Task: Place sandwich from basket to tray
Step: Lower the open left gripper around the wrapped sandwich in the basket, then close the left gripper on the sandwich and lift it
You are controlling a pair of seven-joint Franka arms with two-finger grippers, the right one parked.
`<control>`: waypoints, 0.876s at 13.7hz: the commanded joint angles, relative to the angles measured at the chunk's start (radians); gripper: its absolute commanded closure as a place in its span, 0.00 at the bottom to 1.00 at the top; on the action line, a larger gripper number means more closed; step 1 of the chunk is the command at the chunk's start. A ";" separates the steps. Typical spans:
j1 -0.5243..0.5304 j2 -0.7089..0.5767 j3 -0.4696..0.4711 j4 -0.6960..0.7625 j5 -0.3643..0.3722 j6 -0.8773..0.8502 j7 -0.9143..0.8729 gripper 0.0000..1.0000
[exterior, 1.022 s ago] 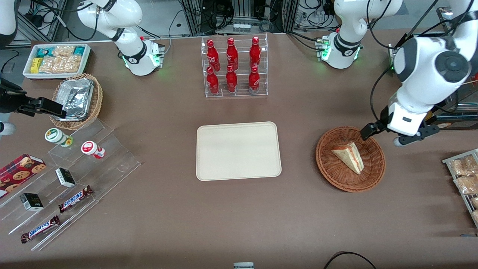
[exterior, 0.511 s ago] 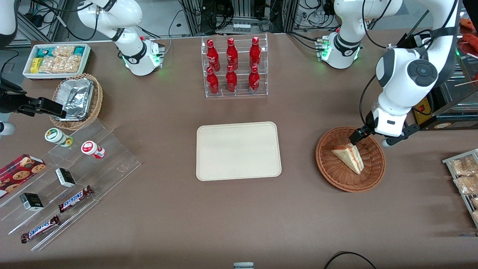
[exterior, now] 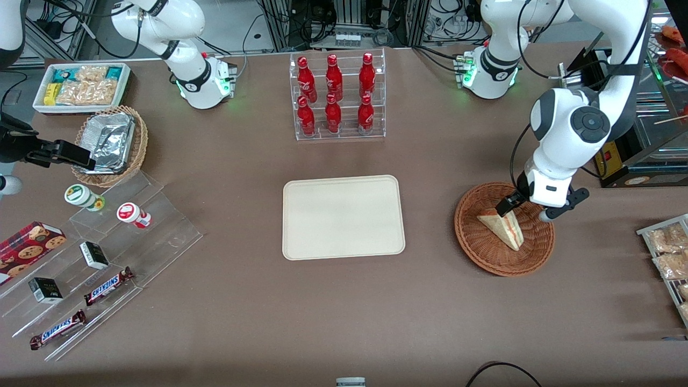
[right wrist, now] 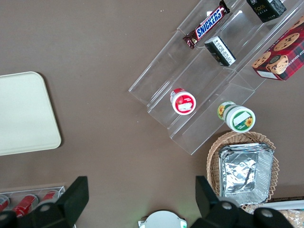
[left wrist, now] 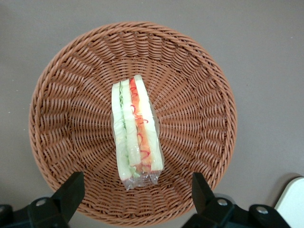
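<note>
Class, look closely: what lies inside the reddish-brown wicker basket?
Only the sandwich lies in the basket, filling edge up. The open end effector hovers above it. The weave beneath the sandwich is covered.

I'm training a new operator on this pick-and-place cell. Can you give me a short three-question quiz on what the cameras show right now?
1. True or false: the sandwich already lies on the tray.
2. Multiple choice: the gripper is (A) over the tray, (B) above the basket, open, (C) shut on the sandwich.
3. Fill in: the rack farther from the front camera than the tray holds six red ____.

Key
1. False: it lies in the basket; the tray holds nothing.
2. B: the wrist view shows both fingers spread wide, apart from the sandwich.
3. Bottles.
</note>
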 commanded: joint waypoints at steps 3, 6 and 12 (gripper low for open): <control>-0.007 0.054 0.004 0.000 -0.006 0.057 -0.019 0.00; -0.007 0.085 0.004 0.002 -0.006 0.088 -0.019 0.00; -0.007 0.131 0.004 0.005 -0.006 0.120 -0.017 0.00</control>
